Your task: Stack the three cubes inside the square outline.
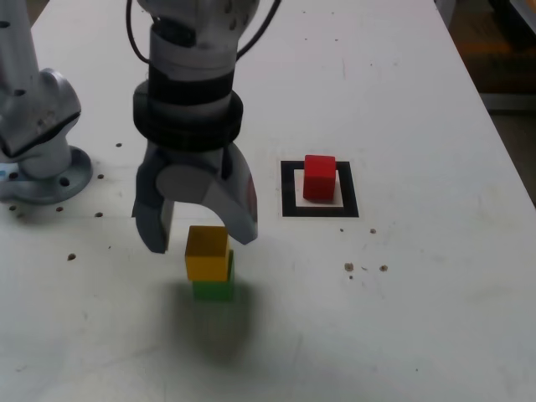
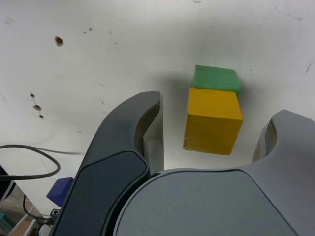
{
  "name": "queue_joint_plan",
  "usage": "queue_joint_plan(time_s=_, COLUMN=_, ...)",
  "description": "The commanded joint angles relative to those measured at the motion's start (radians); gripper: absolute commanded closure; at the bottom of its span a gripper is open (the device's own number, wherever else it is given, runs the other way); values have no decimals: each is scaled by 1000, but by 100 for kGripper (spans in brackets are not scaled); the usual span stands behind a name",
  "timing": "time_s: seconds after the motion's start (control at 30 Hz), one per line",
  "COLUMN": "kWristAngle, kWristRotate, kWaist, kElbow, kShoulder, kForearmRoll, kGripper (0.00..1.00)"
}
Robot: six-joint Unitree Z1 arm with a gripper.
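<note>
Red inside the black square, yellow over green between open fingers

Shows one solid red cube (image 1: 319, 178) inside the thick black square outline (image 1: 289, 191), on its white centre. Leaves a wider white strip toward the exterior view's left than toward its right – also a strip along the near border.

Well apart from it, toward the exterior view's left, shows the glossy yellow cube (image 2: 212, 121) overlapping the solid green cube (image 2: 216, 78) in both views, seemingly resting on it and slightly offset. Spreads the grey two-fingered gripper (image 1: 201, 243) open around yellow, holding nothing. In the wrist view, leaves white surface visible between yellow and each finger – with a narrower-looking gap on neither side certain in depth.

Along the exterior view's right, has the slanting edge of the white table (image 1: 435, 276), well apart from the outline. Between outline and edge, gives a broad stretch of white surface. At the exterior view's left, has a round metal base (image 1: 52, 180), near the gripper's side of the table.
</note>
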Motion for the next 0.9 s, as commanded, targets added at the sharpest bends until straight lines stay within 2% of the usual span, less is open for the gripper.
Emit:
queue_joint_plan(time_s=0.0, kWristAngle=-2, kWristRotate=1, kWaist=-5, kElbow=-3, kShoulder=9, kForearmRoll=-9, kGripper=24)
queue_joint_plan(time_s=0.27, kWristAngle=-8, kWristRotate=1, kWaist=-12, kElbow=12, kShoulder=33, kForearmRoll=-32, kGripper=22)
queue_joint_plan(time_s=0.77, kWristAngle=-17, kWristRotate=23, kWaist=-28, kElbow=62, kShoulder=73, kForearmRoll=-136, kGripper=19)
queue_joint_plan(time_s=0.87, kWristAngle=-17, kWristRotate=26, kWaist=-29, kElbow=66, kShoulder=78, kForearmRoll=-144, kGripper=22)
